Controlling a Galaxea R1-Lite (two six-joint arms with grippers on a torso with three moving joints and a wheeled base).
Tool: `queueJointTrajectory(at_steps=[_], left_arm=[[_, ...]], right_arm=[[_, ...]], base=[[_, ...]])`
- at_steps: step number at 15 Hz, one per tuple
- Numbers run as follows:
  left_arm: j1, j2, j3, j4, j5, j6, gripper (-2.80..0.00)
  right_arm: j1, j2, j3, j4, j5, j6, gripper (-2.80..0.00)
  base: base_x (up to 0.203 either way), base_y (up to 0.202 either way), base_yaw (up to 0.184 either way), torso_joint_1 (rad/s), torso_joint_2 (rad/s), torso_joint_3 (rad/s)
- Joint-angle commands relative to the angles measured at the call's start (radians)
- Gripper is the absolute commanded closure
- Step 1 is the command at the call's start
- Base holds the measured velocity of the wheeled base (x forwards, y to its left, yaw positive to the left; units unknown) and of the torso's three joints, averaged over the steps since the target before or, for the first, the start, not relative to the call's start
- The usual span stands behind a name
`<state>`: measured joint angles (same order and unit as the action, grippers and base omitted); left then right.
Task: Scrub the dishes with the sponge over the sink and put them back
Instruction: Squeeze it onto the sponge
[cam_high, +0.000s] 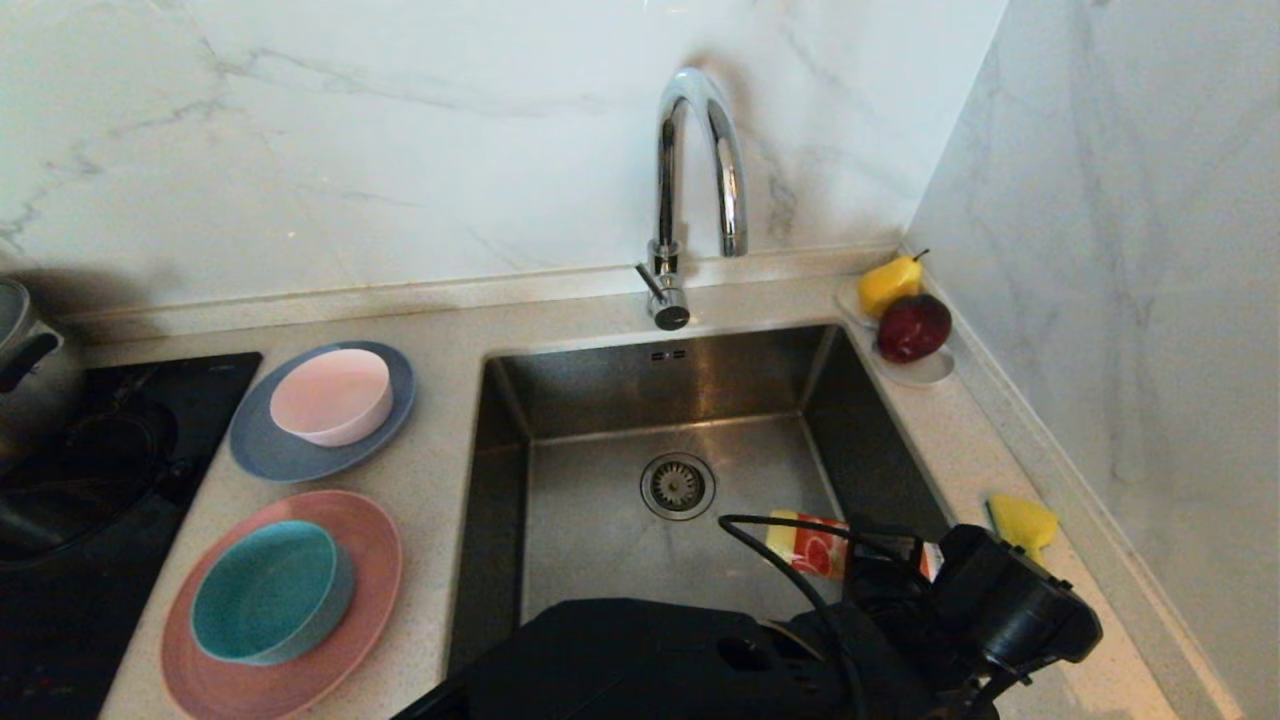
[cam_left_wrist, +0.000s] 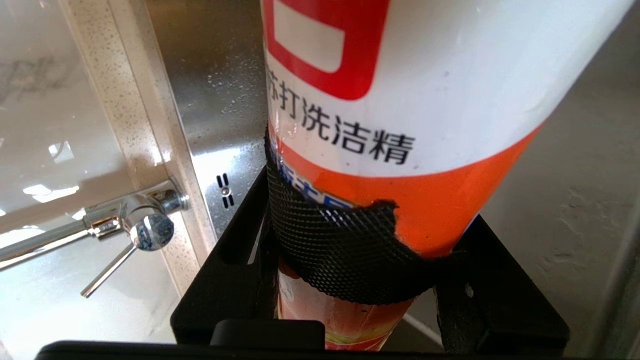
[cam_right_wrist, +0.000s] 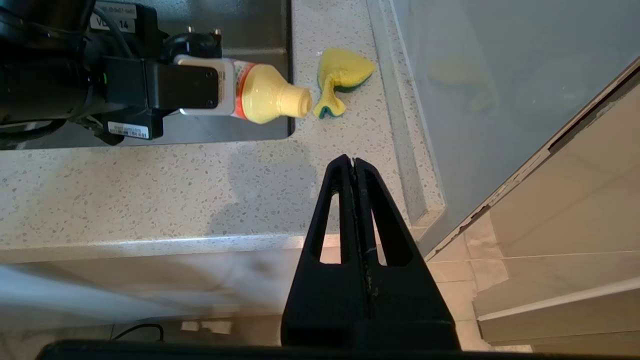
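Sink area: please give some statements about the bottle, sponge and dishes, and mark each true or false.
1. The left gripper holds the detergent bottle. True.
2. The sponge lies inside the sink. False: it lies on the counter beside the sink.
3. The teal bowl sits on the salmon plate. True.
4. The right gripper is open. False: it is shut, holding nothing.
5. The pink bowl sits on the blue-grey plate. True.

White grey-veined marble walls (cam_high: 400, 150) meeting at bench's far right corner; speckled beige stone bench (cam_high: 440, 480); pale tiled floor (cam_right_wrist: 525, 280) beneath bench's front edge.
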<state>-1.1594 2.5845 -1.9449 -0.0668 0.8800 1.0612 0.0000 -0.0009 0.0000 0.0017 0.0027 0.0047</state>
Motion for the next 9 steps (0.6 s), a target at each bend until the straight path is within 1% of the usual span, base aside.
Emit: queueJointTrajectory(at_steps=[1,7,9], left_arm=[[0.000,0.006,0.000,-0.001,0.005,0.006,0.00],[0.000,0.005,0.000,-0.004,0.004,0.006,0.00],[0.000,-0.001,0.000,-0.025,0.002,-0.007,0.00]], right_arm=[[0.000,0.000,0.000,0.000,0.000,0.000,0.00],[0.000,-0.001,0.000,0.000,0.000,0.000,0.00],[0.000,0.001,0.000,0.000,0.000,0.000,0.00]], base=[[0.000,0.000,0.000,0.000,0.00,0.000],[0.000,0.000,0.000,0.000,0.00,0.000],[0.000,0.000,0.000,0.000,0.00,0.000]])
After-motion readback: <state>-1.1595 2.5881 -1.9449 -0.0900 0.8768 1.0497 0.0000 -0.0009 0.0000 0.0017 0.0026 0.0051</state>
